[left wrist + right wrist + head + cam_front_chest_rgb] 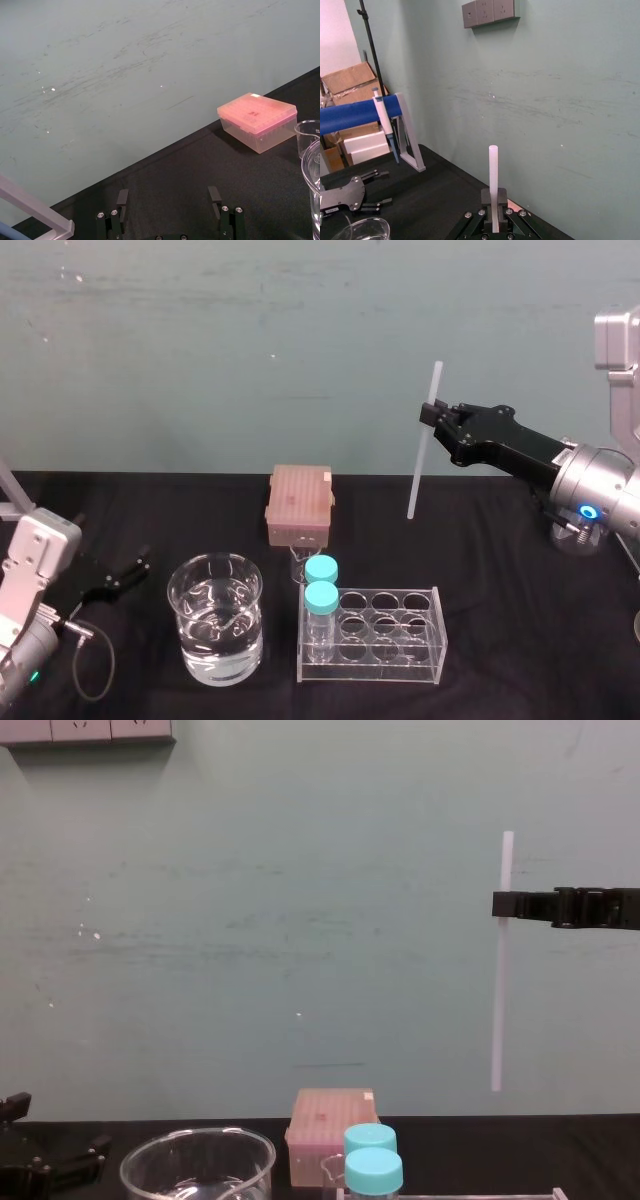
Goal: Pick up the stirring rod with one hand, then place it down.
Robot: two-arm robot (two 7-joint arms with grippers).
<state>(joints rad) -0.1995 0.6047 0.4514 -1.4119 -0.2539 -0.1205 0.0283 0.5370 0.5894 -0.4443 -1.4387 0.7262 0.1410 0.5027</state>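
Note:
The stirring rod [415, 480] is a thin white translucent stick held upright in the air over the right side of the table, its lower end well above the black surface. My right gripper [430, 417] is shut on it about a third of the way down from its top, with slim black jaws lying level. From the chest the rod [498, 1010] hangs below the right gripper [505, 905]. The right wrist view looks along the rod [493, 165] rising out of the right gripper [493, 212]. My left gripper [125, 577] rests low at the table's left, open and holding nothing.
A glass beaker [215, 632] of water stands front left of centre. Beside it a clear tube rack [390, 642] holds two blue-capped bottles [321, 585]. A pink tip box [299, 505] sits behind them. A pipette stand with a blue bar [360, 114] stands far left.

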